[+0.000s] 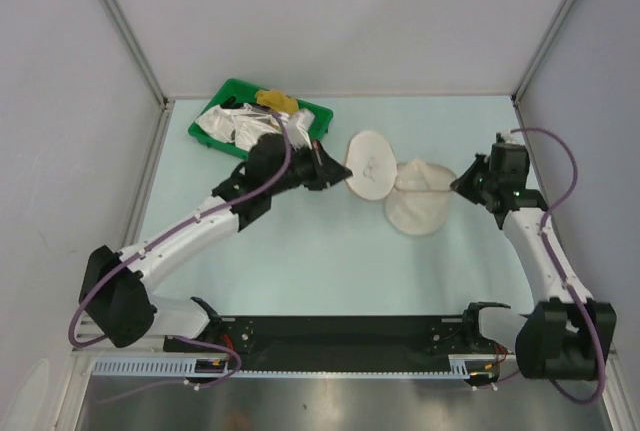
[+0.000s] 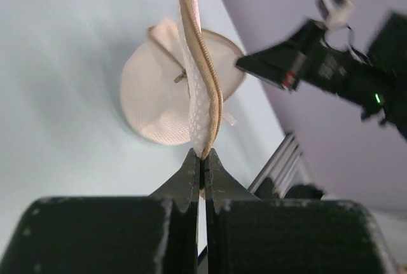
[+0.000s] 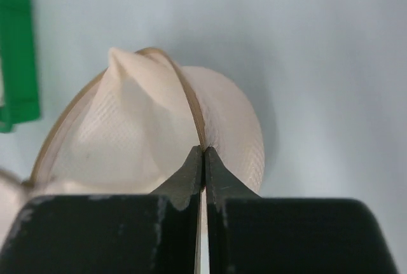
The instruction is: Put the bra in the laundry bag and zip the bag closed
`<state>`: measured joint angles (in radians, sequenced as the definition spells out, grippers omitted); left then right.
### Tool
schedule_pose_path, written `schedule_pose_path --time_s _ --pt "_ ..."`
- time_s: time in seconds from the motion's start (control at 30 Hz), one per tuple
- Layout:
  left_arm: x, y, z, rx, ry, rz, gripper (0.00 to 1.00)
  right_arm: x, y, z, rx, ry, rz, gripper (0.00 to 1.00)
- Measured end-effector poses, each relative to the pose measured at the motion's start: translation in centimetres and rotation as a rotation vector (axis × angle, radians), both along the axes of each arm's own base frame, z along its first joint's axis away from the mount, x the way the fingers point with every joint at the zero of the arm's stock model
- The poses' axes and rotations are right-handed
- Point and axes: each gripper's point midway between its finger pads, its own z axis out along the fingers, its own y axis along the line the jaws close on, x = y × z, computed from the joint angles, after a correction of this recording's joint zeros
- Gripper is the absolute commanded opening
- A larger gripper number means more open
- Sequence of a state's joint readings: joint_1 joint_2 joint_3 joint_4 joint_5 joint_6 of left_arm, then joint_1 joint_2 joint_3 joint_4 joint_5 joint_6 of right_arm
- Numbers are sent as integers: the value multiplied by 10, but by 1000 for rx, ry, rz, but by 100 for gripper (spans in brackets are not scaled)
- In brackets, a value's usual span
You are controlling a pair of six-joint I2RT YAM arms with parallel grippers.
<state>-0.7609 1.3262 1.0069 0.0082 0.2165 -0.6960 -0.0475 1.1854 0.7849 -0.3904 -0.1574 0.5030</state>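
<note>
I see the bag opened at mid-table. Its two round halves sit side by side in a line running from far left to near right, hinged where they meet. My left gripper is pinched shut on the rim of the left half, which stands on edge in its wrist view. My right gripper is clamped on the rim of the right half. The bra lies well apart, at the far edge of the green tray, beside the white bras.
</note>
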Motion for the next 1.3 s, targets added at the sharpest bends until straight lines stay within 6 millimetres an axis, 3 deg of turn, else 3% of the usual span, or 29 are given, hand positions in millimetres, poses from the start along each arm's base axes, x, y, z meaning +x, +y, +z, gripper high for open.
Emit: schedule_pose_path --time_s 0.1,0.17,0.23,0.3,0.37,0.4,0.53,0.6,0.67,0.7,0.8,0.93,1.07,1.2,1.3 --pt "28 18 35 -97 29 67 0 12 2 80 -94 -207 16 0" --pt "33 19 62 -157 33 77 0 2 13 125 -129 -350 49 0" --pt "29 14 83 -207 38 54 0 -12 19 149 -139 -429 63 0" --pt "24 10 98 -243 49 28 0 -21 14 157 -151 -464 42 0" --pt "22 7 99 -256 71 15 0 -24 12 144 -155 -459 28 0" --pt "23 5 95 -254 89 13 0 -25 10 128 -152 -424 20 0" --pt "31 -5 60 -218 182 13 0 -36 5 42 -142 -209 -5 0" --pt "34 -9 31 -184 243 15 0 -48 3 -2 -139 -78 -14 1" --pt "35 -12 10 -156 287 9 0 -59 3 -22 -132 -16 -18 16" --pt "35 -13 2 -146 304 1 0 -62 4 -27 -124 -5 -21 35" --pt "33 -16 -8 -130 323 -26 0 -63 4 -27 -91 -14 -32 58" --pt "27 -17 -7 -120 296 -77 0 -51 -10 -25 -42 -19 -68 61" --pt "21 -15 -16 -100 296 -102 0 -27 -25 -29 9 5 -62 59" --pt "15 -12 -26 -81 306 -114 0 2 -19 -35 45 11 35 46" --pt "14 -12 -26 -78 301 -119 0 11 -11 -40 60 -1 95 42"
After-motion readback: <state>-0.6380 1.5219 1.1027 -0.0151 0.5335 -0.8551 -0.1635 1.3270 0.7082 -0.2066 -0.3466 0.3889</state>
